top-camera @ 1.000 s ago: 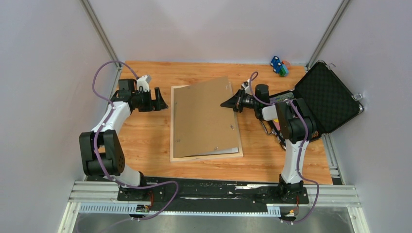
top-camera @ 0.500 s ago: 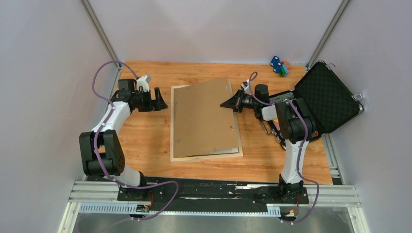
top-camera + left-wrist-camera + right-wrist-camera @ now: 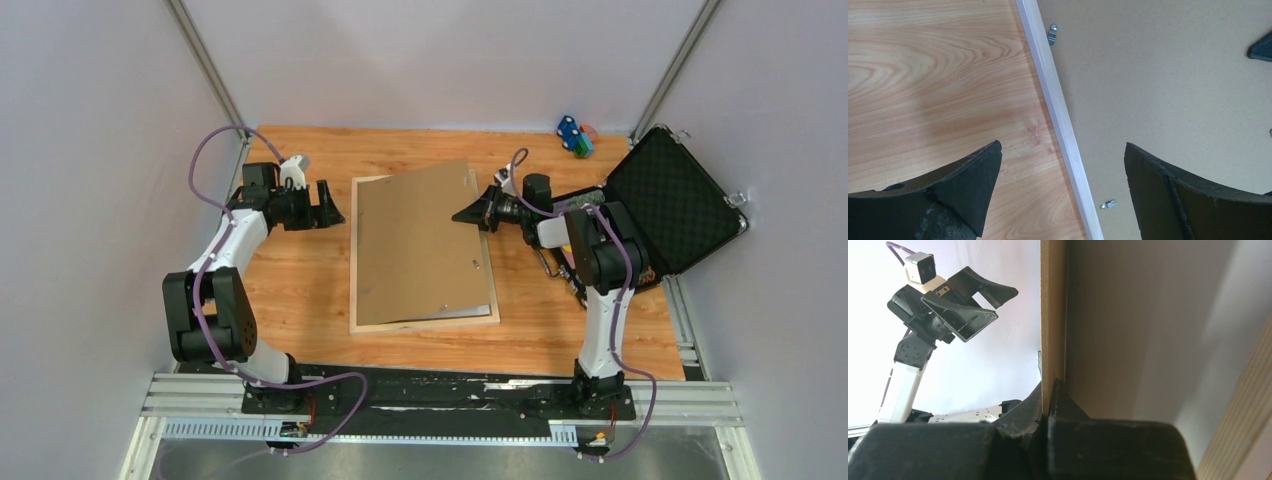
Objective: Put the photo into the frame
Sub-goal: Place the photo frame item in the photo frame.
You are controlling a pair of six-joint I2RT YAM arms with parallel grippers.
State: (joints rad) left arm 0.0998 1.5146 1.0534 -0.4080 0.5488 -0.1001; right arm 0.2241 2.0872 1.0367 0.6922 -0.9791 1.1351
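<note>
The pale wood frame [image 3: 430, 324] lies flat on the table, and its left rail shows in the left wrist view [image 3: 1058, 110]. The brown backing board [image 3: 420, 240] lies askew on it, its right edge raised. My right gripper [image 3: 470, 214] is shut on that right edge; in the right wrist view the board's edge [image 3: 1053, 315] stands pinched between the jaws of the right gripper [image 3: 1053, 390]. My left gripper [image 3: 335, 212] is open and empty just left of the frame; in the left wrist view the left gripper [image 3: 1063, 146] spans the rail. The photo's printed side is hidden; only a pale sliver [image 3: 470, 312] shows under the board's near right corner.
An open black case [image 3: 675, 200] lies at the right edge behind the right arm. A small blue and green toy [image 3: 574, 136] sits at the back right. Small metal clips [image 3: 1052, 34] sit on the board next to the rail. Bare tabletop [image 3: 300, 280] lies left of the frame.
</note>
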